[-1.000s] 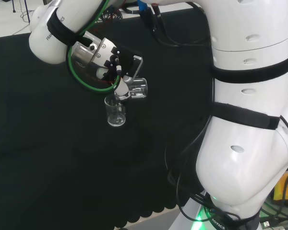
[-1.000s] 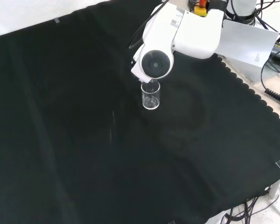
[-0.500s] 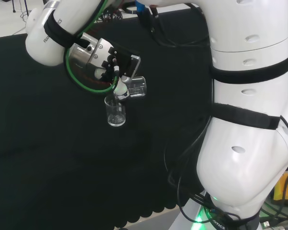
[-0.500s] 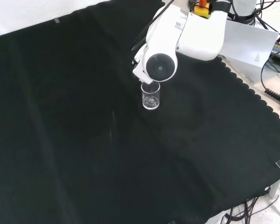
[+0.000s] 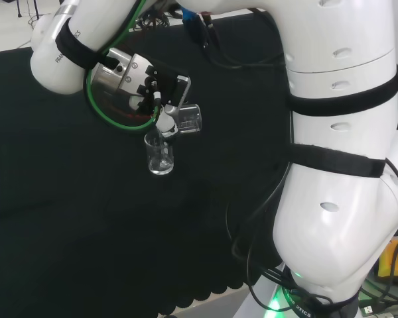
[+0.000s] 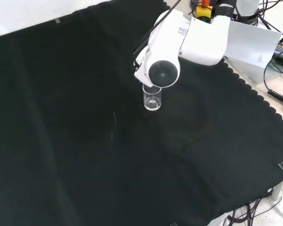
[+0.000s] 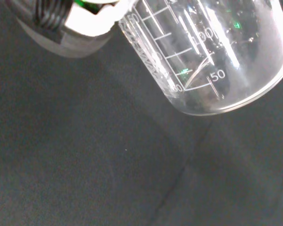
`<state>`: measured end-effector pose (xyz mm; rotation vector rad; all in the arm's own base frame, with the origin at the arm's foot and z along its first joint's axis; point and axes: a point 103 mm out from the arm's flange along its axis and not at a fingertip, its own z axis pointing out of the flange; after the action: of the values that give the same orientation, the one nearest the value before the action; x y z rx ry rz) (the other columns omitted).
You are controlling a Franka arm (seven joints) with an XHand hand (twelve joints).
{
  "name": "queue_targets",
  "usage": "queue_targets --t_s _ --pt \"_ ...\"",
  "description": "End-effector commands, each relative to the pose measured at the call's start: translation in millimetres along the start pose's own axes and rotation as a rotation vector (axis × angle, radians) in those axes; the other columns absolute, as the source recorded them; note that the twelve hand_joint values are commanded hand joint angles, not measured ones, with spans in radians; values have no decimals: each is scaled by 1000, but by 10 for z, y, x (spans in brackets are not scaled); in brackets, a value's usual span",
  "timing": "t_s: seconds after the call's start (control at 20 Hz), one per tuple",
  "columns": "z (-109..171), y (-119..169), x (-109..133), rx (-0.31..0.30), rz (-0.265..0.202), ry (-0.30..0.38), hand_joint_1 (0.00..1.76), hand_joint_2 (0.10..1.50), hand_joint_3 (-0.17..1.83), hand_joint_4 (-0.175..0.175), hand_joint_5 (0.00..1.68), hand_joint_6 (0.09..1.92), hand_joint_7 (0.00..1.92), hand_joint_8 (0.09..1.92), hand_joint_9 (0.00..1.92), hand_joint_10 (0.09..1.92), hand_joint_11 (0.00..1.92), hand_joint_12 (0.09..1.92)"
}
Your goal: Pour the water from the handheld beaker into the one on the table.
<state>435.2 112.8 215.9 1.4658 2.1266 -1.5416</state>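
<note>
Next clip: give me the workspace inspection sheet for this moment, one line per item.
Surface: black cloth covers the bench; scalloped edge at the front view's right.
Job's things: held beaker tipped on its side above the upright table beaker; their mouths are close together.
Clutter: nothing seen.
Grippers: hand curled round the held beaker.
Cables: green cable loops at the wrist; black cables off the cloth.
Surroundings: white arm links; white sheet beyond the cloth.

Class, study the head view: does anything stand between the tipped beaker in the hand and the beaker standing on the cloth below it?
A white gripper finger does. The hand holds the tipped beaker on its side, its mouth end just above the open top of the standing beaker on the black cloth.
</note>
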Motion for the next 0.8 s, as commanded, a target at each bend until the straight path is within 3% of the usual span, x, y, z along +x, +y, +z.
queue_targets --t_s 0.05,0.8 --pt "-11 6 18 19 0 -8 1322 1021 -175 -175 1445 184 1484 183 1714 87 1415 590" --pt "-26 -4 4 49 13 -29 1321 1020 -175 -175 1450 173 1497 154 1715 87 1416 589"
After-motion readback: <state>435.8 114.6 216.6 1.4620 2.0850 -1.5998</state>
